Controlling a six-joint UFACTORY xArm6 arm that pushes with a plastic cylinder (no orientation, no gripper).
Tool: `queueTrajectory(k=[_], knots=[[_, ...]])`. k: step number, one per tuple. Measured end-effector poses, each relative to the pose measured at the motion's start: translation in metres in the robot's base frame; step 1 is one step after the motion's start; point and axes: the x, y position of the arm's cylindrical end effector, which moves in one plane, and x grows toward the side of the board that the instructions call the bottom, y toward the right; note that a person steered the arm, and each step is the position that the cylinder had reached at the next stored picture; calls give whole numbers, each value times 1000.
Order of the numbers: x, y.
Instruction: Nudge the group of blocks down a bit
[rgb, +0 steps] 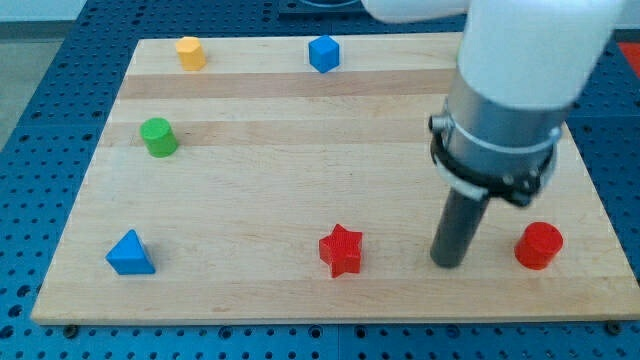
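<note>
My tip (448, 263) rests on the wooden board (300, 180) near the view's bottom right. It stands between a red star (341, 250) to its left and a red cylinder (539, 245) to its right, touching neither. A blue triangular block (130, 253) lies at the bottom left. A green cylinder (158, 136) sits at the left. A yellow block (190, 52) and a blue cube (323, 53) sit along the top edge.
The white and grey arm body (510, 90) hangs over the board's right part and hides what lies behind it. A blue perforated table (40, 150) surrounds the board.
</note>
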Motion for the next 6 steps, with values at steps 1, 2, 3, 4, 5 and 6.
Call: queueTrajectory(k=[1,2,3,4,5,6], knots=[[35,17],[38,67],[26,103],[11,100],[-5,90],[-22,89]])
